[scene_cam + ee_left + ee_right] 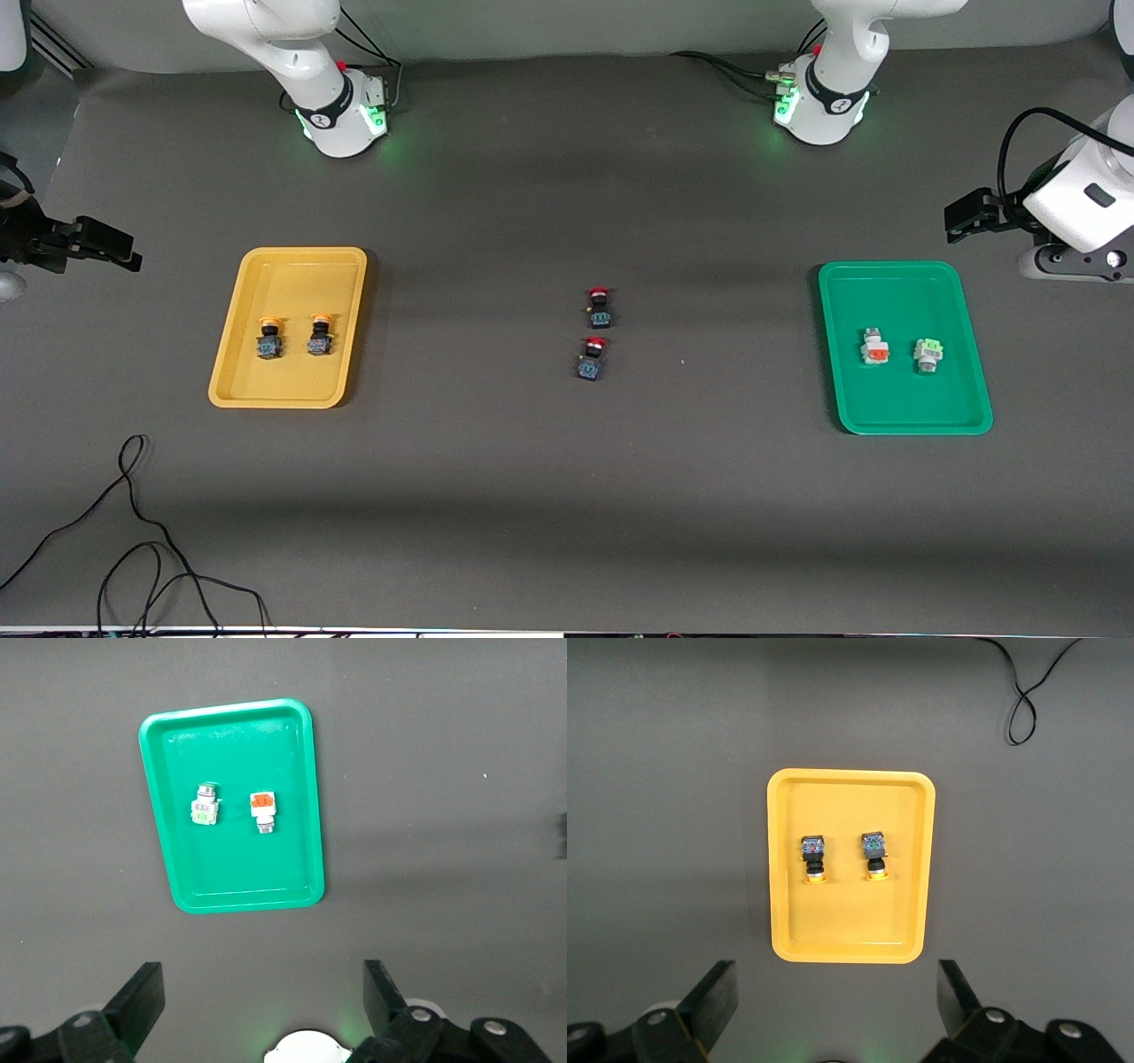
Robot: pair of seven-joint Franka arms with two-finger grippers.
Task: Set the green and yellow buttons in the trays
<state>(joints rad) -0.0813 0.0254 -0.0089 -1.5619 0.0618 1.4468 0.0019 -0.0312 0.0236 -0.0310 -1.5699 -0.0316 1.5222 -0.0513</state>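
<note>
The yellow tray (292, 283) lies toward the right arm's end of the table and holds two yellow-capped buttons (269, 339) (320, 336) side by side. In the right wrist view the same tray (850, 921) and its two buttons (813, 856) (874, 853) show. The green tray (895, 292) lies toward the left arm's end and holds an orange-red-faced white button (875, 347) and a green-faced one (928, 354). Both appear in the left wrist view, green-faced (205, 804) and orange-red-faced (263, 810), in the tray (248, 877). My left gripper (955, 221) (263, 992) hangs open and empty off the green tray's end. My right gripper (124, 250) (835, 992) hangs open and empty off the yellow tray's end.
Two red-capped black-blue switches (600, 307) (592, 358) stand on the mat midway between the trays. A loose black cable (133, 532) curls on the table near the front camera at the right arm's end. The arm bases (341, 115) (819, 111) stand along the table's edge farthest from the front camera.
</note>
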